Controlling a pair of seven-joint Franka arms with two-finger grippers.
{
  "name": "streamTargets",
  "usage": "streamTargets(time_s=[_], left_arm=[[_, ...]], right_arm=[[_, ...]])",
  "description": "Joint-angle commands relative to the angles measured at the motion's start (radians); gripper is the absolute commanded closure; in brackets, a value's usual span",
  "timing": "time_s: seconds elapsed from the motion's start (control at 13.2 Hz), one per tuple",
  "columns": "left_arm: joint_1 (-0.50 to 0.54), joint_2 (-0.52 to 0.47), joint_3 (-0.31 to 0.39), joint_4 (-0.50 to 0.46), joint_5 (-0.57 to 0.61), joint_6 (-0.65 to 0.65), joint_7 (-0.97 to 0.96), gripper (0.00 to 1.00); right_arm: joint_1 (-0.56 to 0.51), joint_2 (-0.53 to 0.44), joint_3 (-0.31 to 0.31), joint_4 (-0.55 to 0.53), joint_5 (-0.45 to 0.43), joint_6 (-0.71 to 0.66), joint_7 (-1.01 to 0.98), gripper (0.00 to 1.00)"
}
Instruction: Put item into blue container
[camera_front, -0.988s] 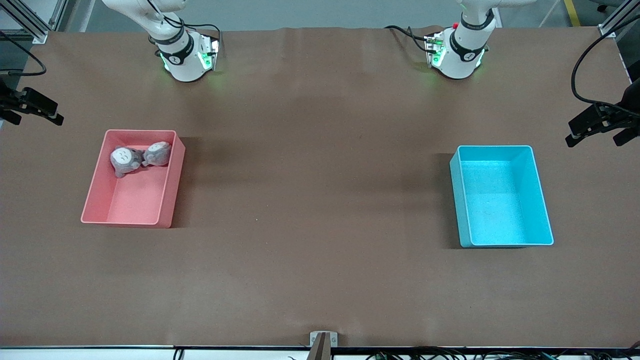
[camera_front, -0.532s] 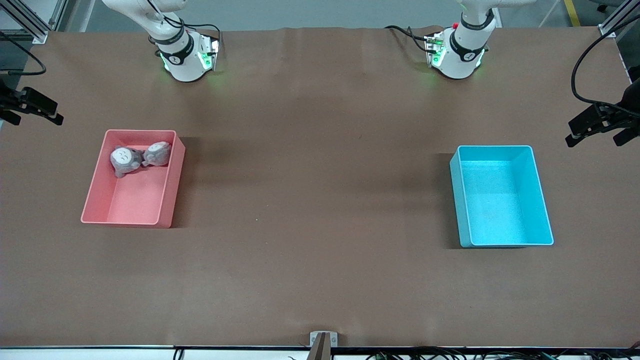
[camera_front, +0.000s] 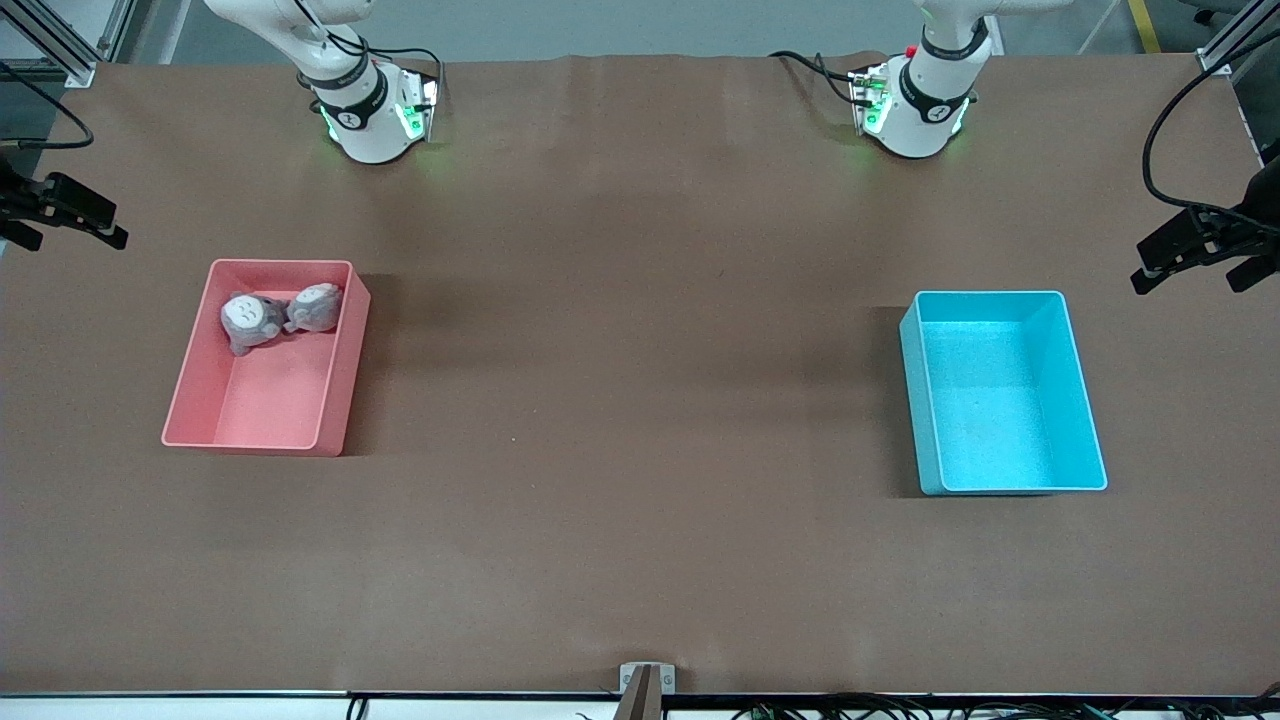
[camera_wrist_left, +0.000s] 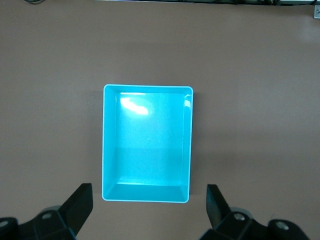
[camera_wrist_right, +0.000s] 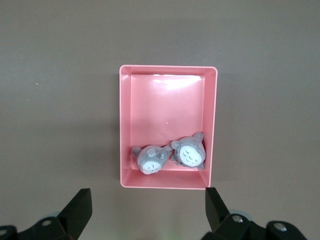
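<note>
My left gripper (camera_wrist_left: 147, 210) hangs high over the blue container (camera_wrist_left: 147, 142), jaws spread wide and holding nothing; I see both black fingers (camera_wrist_left: 80, 205) framing the bin's short wall from above. My right gripper (camera_wrist_right: 147, 210) hangs the same way over the pink bin (camera_wrist_right: 167, 132), jaws wide apart and empty. Both grippers show in the front view, at its side edges, besides the two white bases at the table's top edge.

The blue container (camera_front: 1003, 390) sits toward the left arm's end of the brown table (camera_front: 640, 500), with nothing in it. The pink bin (camera_front: 268, 355) sits toward the right arm's end, well apart from it. In the pink bin lie two grey plush toys, touching each other, pressed into the end of the bin nearest the robot bases: one plush (camera_wrist_right: 151, 159) (camera_front: 248, 320) in one corner, the other plush (camera_wrist_right: 189, 151) (camera_front: 316, 307) in the next corner along that short wall. Both have pale bellies.

I can read no label or writing on bins or toys
</note>
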Motion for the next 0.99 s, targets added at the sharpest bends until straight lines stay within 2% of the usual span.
streamTargets(time_s=[0.0, 0.91], left_arm=[[0.0, 0.002, -0.003, 0.021, 0.008, -0.021, 0.004, 0.0], [0.001, 0.003, -0.003, 0.021, 0.008, -0.021, 0.002, 0.0]], right_arm=[[-0.012, -0.003, 0.006, 0.007, -0.001, -0.013, -0.022, 0.0], [-0.008, -0.003, 0.007, -0.002, 0.002, -0.012, 0.0, 0.0]])
